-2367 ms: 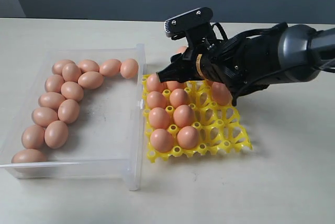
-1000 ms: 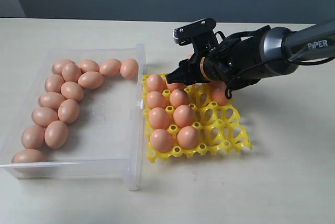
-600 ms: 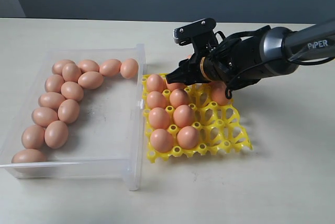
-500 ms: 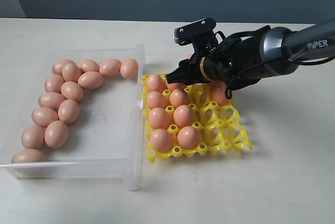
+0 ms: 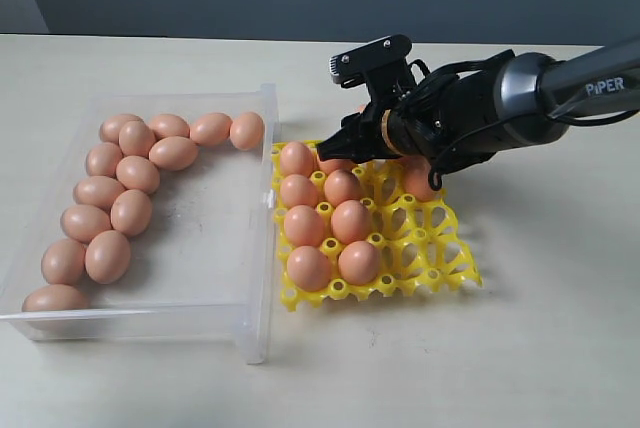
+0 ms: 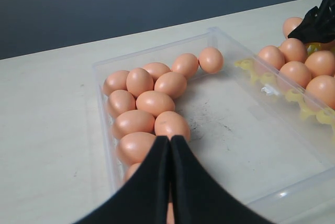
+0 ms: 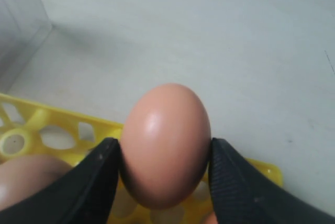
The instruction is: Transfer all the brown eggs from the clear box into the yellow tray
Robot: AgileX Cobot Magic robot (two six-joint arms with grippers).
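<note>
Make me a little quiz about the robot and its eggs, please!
1. True or false: the left gripper is holding an egg.
2. Pick one. What is between the fingers of the right gripper? A: a brown egg. B: a spoon. C: nothing at all.
3. What colour is the tray just under the held egg?

Key: 1. False. It is shut with nothing in it, above the clear box. 2. A. 3. Yellow.
</note>
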